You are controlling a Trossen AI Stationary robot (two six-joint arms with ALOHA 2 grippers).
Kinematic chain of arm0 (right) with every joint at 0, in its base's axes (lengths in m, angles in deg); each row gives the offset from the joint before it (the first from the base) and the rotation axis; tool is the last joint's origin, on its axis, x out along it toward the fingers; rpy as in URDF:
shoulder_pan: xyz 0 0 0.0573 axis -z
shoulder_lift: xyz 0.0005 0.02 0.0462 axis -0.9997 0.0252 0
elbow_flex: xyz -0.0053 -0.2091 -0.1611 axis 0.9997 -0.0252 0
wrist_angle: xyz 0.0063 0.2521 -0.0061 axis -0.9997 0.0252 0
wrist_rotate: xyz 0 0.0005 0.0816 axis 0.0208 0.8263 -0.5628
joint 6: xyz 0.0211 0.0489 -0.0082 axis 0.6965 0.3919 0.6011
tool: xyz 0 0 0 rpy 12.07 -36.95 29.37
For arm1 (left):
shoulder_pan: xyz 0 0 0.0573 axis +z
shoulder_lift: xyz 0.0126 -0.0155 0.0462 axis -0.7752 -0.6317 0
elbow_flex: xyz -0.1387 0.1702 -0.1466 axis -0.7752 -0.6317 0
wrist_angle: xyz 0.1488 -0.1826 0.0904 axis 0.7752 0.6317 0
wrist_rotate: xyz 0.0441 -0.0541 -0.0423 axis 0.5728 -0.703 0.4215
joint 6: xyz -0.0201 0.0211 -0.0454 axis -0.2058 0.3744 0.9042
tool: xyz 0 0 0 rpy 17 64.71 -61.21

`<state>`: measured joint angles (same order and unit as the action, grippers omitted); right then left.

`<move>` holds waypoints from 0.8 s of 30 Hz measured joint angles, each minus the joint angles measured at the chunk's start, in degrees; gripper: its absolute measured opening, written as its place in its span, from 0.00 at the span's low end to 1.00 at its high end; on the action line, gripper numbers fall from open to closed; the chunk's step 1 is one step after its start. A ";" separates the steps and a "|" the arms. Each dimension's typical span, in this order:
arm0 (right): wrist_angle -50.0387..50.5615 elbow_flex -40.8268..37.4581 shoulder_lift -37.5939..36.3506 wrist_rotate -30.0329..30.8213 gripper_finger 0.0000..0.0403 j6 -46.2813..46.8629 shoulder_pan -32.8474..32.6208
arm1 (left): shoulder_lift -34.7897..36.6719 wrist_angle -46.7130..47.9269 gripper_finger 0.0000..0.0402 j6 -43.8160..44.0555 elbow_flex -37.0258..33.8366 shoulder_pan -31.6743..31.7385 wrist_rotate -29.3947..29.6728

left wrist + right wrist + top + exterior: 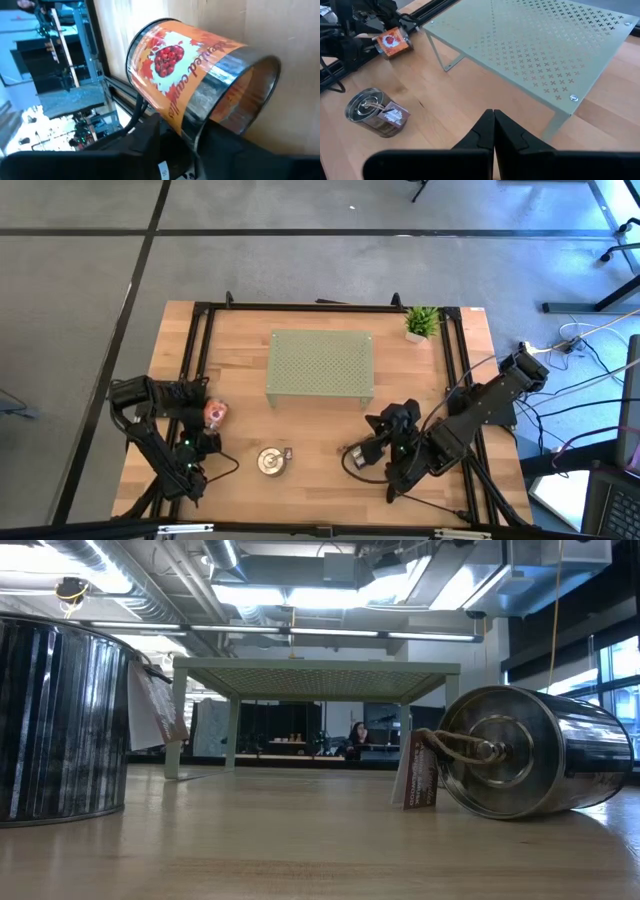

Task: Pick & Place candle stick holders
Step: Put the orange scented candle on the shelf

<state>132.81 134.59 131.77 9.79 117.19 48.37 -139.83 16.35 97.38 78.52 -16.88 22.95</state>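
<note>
Orange tin, lying on its side near left, reads "scented candles" beside red fruit. Left gripper is at it; grip cannot be told. Silver tin with paper tag lies near-centre. Right gripper is closed, empty, near right before the green shelf.

A green perforated rack stands mid-worktop, a small potted plant at the far corner, a silver tin and an orange tin nearer.

Orange leaf-patterned tin can, plain silver tin can, pale green perforated shelf
</note>
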 joint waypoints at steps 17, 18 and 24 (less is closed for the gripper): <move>0.02 0.00 0.02 -2.35 0.01 0.77 0.00 | 8.39 0.08 0.01 1.56 10.59 8.53 0.60; 0.02 0.00 0.02 -2.40 0.01 0.81 0.00 | 9.62 -0.84 0.00 1.54 12.01 9.31 -0.63; 0.09 0.00 0.02 -3.76 0.01 1.12 0.14 | 17.72 0.33 0.00 2.56 18.77 13.73 -3.26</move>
<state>132.89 134.59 131.79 6.03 118.30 48.51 -122.11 16.68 99.94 97.29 -3.15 19.69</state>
